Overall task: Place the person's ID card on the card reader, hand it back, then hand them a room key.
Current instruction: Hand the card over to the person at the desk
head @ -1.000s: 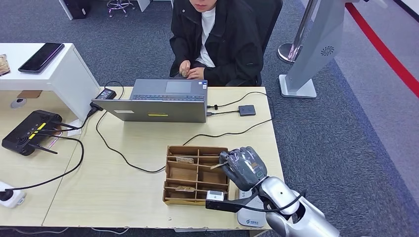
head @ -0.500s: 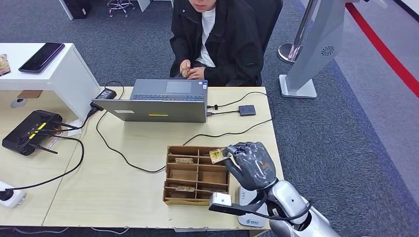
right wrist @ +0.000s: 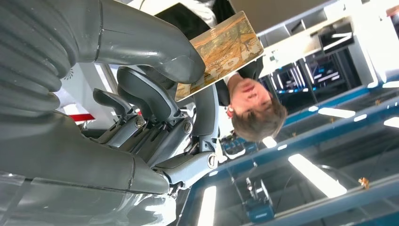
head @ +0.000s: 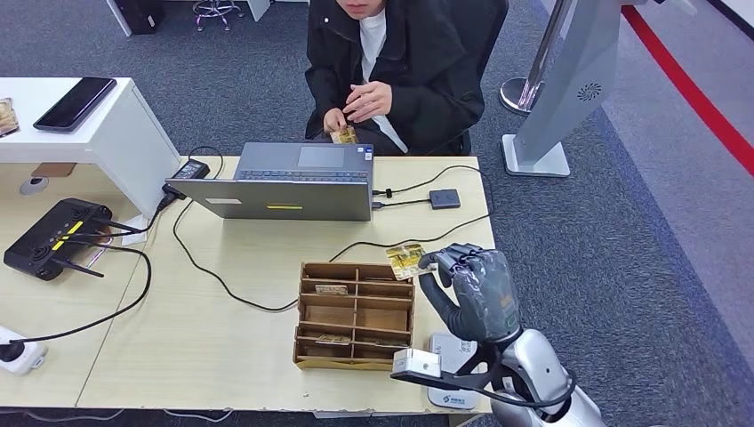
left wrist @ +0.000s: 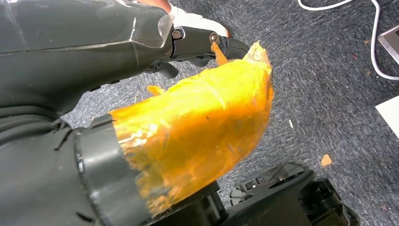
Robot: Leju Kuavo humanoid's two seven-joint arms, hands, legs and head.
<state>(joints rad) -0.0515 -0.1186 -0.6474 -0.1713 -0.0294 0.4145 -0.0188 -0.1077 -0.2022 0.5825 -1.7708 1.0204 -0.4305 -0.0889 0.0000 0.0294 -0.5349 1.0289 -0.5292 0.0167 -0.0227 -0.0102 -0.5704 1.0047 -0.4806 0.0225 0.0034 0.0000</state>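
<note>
Up from the brown box came my right hand, carrying the room key higher than before. My fingers pinch the card by one end, above the surface. The person holds another card. My left hand hangs over the floor, fingers curled, holding nothing.

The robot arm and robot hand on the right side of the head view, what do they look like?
The right arm is rounded silver metal with a black cable looping past the wrist. The right robot hand is dark grey, glossy as if wrapped in clear film, with darker jointed fingers and a ribbed grey cover behind a thick thumb.
</note>
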